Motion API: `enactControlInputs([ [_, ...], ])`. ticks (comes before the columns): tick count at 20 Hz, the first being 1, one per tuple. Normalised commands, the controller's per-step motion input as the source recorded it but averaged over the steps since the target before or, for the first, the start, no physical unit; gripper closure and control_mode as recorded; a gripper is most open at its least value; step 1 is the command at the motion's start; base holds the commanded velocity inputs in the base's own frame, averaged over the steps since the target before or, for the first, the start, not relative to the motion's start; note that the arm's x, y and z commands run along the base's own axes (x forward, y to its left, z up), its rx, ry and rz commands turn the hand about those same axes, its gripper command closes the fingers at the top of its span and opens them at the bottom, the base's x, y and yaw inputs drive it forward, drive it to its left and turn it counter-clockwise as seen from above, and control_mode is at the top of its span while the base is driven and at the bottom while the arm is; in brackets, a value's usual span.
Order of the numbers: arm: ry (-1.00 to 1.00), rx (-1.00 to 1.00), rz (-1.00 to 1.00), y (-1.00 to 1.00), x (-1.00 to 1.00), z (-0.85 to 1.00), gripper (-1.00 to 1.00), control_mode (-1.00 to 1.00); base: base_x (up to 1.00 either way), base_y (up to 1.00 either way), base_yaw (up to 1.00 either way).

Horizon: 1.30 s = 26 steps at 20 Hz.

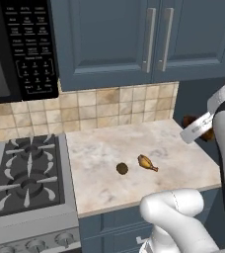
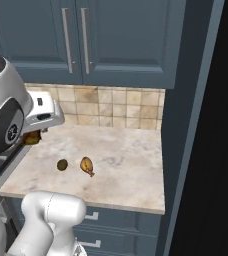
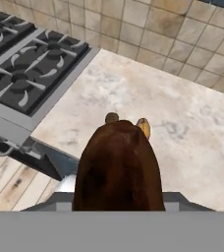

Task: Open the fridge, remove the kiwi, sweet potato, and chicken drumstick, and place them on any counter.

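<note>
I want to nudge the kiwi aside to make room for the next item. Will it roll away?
Probably. The kiwi looks nearly round and sits on a flat, smooth counter, so a push would likely send it rolling. The drumstick lies apart from it on one side and might stop it; toward the front edge nothing would.

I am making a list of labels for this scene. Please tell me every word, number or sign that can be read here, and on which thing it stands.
Microwave keypad: rows of small white markings on black keys, too small and blurred to read; no word or number can be quoted.
Stove knobs: no readable marks.
Cabinets, counter, tiles: no text.
</note>
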Motion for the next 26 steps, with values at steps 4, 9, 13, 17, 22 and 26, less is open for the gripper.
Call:
enactControlInputs([
  [4, 0.04, -0.04, 0.0, -0.05, 0.55, -0.52, 1.0, -1.0, 0.0, 0.0, 0.0],
  [9, 0.0, -0.07, 0.0, -0.06, 0.59, -0.59, 1.0, -1.0, 0.0, 0.0, 0.0],
  [13, 0.01, -0.12, 0.0, -0.2, 0.54, -0.59, 1.0, -1.0, 0.0, 0.0, 0.0],
  [17, 0.02, -0.11, 0.0, -0.27, 0.4, -0.5, 1.0, -1.0, 0.0, 0.0, 0.0],
  [22, 0.08, -0.01, 0.0, -0.28, 0.35, -0.26, 1.0, -1.0, 0.0, 0.0, 0.0],
  [26, 0.07, 0.0, 0.0, -0.36, 0.42, -0.27, 1.0, -1.0, 0.0, 0.0, 0.0],
])
